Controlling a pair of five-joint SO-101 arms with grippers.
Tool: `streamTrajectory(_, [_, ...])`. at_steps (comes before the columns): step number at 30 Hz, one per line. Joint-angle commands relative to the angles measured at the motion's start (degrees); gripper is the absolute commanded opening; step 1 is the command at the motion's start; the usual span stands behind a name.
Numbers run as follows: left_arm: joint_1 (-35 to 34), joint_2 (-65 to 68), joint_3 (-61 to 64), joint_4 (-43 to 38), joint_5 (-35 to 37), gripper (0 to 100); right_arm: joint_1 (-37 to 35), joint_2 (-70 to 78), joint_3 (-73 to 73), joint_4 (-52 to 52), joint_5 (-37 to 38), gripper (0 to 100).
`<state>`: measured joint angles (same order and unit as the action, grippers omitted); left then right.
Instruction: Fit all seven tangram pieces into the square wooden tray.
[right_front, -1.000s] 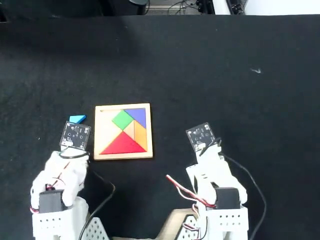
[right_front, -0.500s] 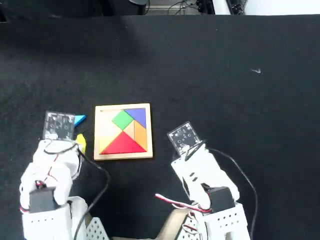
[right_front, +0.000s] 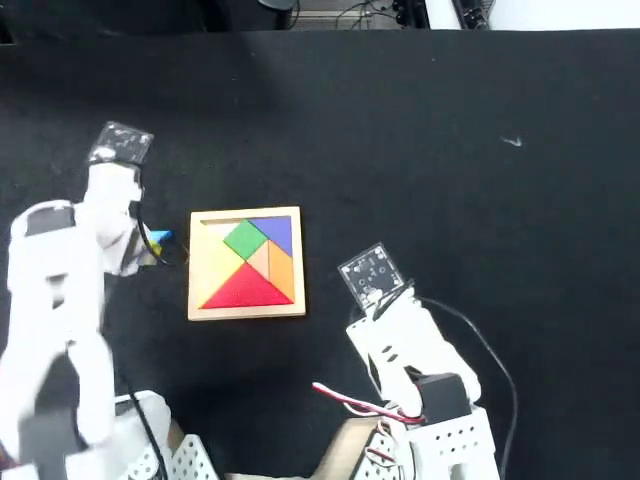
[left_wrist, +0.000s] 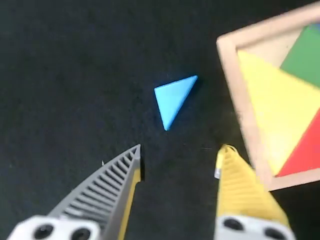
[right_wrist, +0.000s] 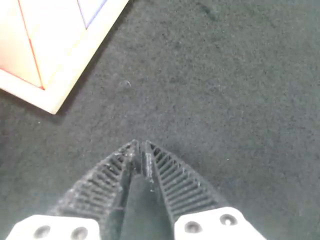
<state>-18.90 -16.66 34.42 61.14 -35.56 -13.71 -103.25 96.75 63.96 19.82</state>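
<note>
On the black bench (right_front: 450, 180) the square wooden tray (right_front: 246, 313) lies flat between the two arms. We see six pieces bedded in it:
- a yellow triangle (right_front: 212, 262) fills the side nearest the left arm (right_front: 55, 290);
- a red triangle (right_front: 243, 290) runs along the near edge;
- a green square (right_front: 245, 240) sits toward the far edge;
- a violet-blue triangle (right_front: 277, 233) takes the far corner on the right arm's side;
- an orange piece (right_front: 283, 272) lies against that side's rim;
- a pale triangle (right_front: 259, 262) sits in the middle.

A patch of bare wood shows in the far corner beside the yellow triangle.

The small blue triangle (left_wrist: 173, 100) lies on the cloth just outside the tray's rim (left_wrist: 232, 95), apart from it. The left jaws hang above the bench with their tips spread wide. The blue triangle lies just beyond the gap between them, untouched.

The right arm (right_front: 410, 345) sits near the tray's corner (right_wrist: 75, 55). The right jaws are closed together with nothing in them, pointing down at bare cloth.
</note>
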Motion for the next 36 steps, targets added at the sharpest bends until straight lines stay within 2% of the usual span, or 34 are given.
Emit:
streamTrajectory(1, [-0.4,8.7,-8.4,-0.9,-7.5,26,0.8,-5.3,-0.2,0.2,0.4,2.1])
streamTrajectory(7, [0.5,17.5,-12.1,-7.2,-15.0,26,0.8,-5.3,-0.2,0.4,0.4,2.1])
streamTrajectory(17, [2.3,30.9,-22.4,-7.2,-15.5,26,0.8,-5.3,-0.2,0.6,0.4,2.1])
streamTrajectory(21, [2.5,36.7,-27.7,-3.3,-18.8,26,0.8,-5.3,-0.2,0.6,0.4,2.1])
streamTrajectory(27, [1.6,44.1,-37.7,2.6,-18.6,26,0.8,-5.3,-0.2,0.6,0.4,2.1])
streamTrajectory(36, [-0.5,48.4,-39.8,3.5,-20.0,26,0.8,-5.3,-0.2,0.6,0.4,2.1])
